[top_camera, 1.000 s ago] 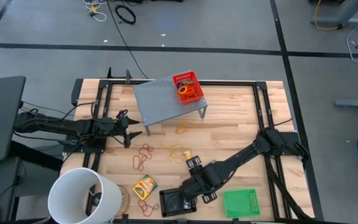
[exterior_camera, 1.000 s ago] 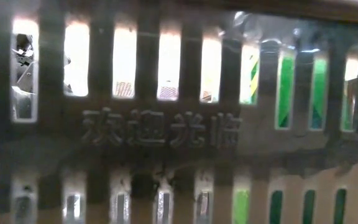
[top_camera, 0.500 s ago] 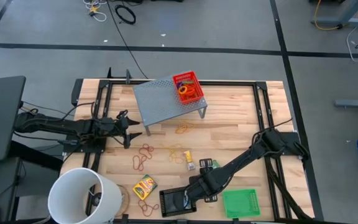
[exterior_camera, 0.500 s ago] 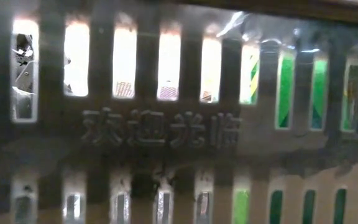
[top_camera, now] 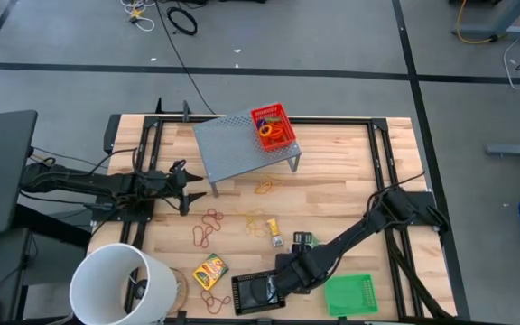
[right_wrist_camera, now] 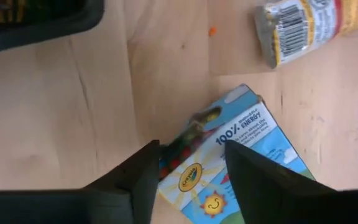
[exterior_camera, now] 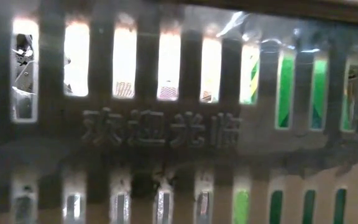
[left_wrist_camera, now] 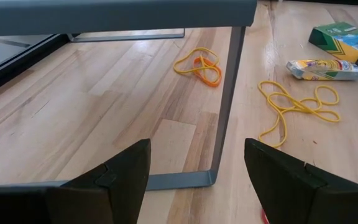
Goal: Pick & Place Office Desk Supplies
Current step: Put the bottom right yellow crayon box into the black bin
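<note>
Right gripper (top_camera: 287, 278) doing the work here: hangs low over the front of the table, just right of the black mesh tray (top_camera: 258, 293), jaws spread apart and pinching nothing. Shows, in the wrist view, a crayon-brand packet (right_wrist_camera: 247, 146) lying flat on the wood with one end in the gap between the fingers (right_wrist_camera: 135, 180); can't tell if touching. Small yellow packet (right_wrist_camera: 300, 22) lying near it. Green mesh tray (top_camera: 350, 293) just beside the arm on the other side. Left gripper (top_camera: 188, 190) waits out at the left edge, jaws also spread and empty, looking under the grey riser (top_camera: 237, 144) at loose rubber bands (left_wrist_camera: 197, 62) on the wood. More bands (top_camera: 210, 221) scattered mid-table. Red mesh tray (top_camera: 273, 126) up on the riser with coloured rings (top_camera: 269, 135) inside. Yellow-green crayon box (top_camera: 209, 269) near the white bucket (top_camera: 120, 284), front left.
</note>
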`<state>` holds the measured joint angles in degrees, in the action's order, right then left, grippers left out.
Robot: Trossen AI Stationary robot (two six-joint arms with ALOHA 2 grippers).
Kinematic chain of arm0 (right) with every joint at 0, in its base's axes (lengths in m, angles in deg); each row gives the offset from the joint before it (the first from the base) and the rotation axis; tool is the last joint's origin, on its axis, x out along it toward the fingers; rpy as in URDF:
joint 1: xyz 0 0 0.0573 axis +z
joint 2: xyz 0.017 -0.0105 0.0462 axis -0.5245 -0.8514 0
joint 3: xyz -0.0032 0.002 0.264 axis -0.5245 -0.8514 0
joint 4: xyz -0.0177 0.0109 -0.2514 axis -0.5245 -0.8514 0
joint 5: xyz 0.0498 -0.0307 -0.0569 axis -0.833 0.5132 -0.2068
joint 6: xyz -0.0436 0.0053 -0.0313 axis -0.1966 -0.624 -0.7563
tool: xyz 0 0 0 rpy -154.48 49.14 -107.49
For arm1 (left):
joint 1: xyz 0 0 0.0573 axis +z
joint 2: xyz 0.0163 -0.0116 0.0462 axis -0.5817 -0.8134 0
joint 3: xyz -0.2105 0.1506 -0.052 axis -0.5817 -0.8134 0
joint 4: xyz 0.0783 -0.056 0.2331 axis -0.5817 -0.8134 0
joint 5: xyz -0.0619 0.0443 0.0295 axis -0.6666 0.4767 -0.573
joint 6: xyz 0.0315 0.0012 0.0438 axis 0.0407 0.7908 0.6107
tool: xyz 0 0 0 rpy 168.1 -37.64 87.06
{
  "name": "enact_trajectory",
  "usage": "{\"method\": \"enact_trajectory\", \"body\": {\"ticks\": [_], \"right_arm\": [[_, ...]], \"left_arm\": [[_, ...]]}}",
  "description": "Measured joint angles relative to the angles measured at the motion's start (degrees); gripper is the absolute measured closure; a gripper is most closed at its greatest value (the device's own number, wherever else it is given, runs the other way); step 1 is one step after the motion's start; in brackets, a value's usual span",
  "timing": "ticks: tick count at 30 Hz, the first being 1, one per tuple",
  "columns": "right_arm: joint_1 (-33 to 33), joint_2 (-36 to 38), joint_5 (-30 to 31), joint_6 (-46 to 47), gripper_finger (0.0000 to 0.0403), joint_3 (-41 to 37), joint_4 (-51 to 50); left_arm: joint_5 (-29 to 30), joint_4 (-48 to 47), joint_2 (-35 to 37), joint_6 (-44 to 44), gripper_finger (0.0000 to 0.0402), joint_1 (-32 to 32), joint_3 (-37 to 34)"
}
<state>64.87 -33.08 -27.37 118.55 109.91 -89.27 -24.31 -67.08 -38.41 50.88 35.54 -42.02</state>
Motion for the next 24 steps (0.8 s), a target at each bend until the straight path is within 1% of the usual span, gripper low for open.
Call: {"method": "enact_trajectory", "body": {"ticks": [3, 7, 8, 9, 13, 16, 18, 24], "right_arm": [[0.1, -0.02, 0.35, 0.17, 0.0273, -0.04, -0.04], [0.09, -0.04, 0.28, 0.87, 0.0365, -0.04, 0.06], [0.09, -0.05, 0.26, 0.81, 0.0383, -0.04, 0.04], [0.09, -0.11, 0.29, 0.59, 0.0392, -0.07, 0.02], [0.65, -0.2, 1.48, 0.14, 0.0399, -0.08, -0.05], [0.88, -0.4, 1.43, -0.32, 0.0401, 1.22, -2.3], [1.01, -0.55, 1.6, -0.47, 0.0401, 2.82, -4.75], [1.24, -0.52, 4.6, -0.94, 0.0401, 9.98, -13.76]], "left_arm": [[0.0, 0.0, 0.0, -0.02, 0.014, 0.0, 0.0], [0.0, 0.02, 0.0, -0.03, 0.014, 0.0, -0.01], [0.0, 0.02, 0.0, -0.04, 0.014, 0.0, 0.0], [0.0, 0.04, 0.0, -0.04, 0.014, 0.0, 0.0], [0.0, 0.04, 0.0, -0.04, 0.014, 0.0, 0.0], [0.0, 0.07, 0.0, -0.04, 0.014, 0.0, 0.0], [0.0, 0.09, 0.0, -0.04, 0.014, 0.0, 0.0], [0.0, 0.1, 0.0, -0.07, 0.014, 0.0, 0.0]]}}
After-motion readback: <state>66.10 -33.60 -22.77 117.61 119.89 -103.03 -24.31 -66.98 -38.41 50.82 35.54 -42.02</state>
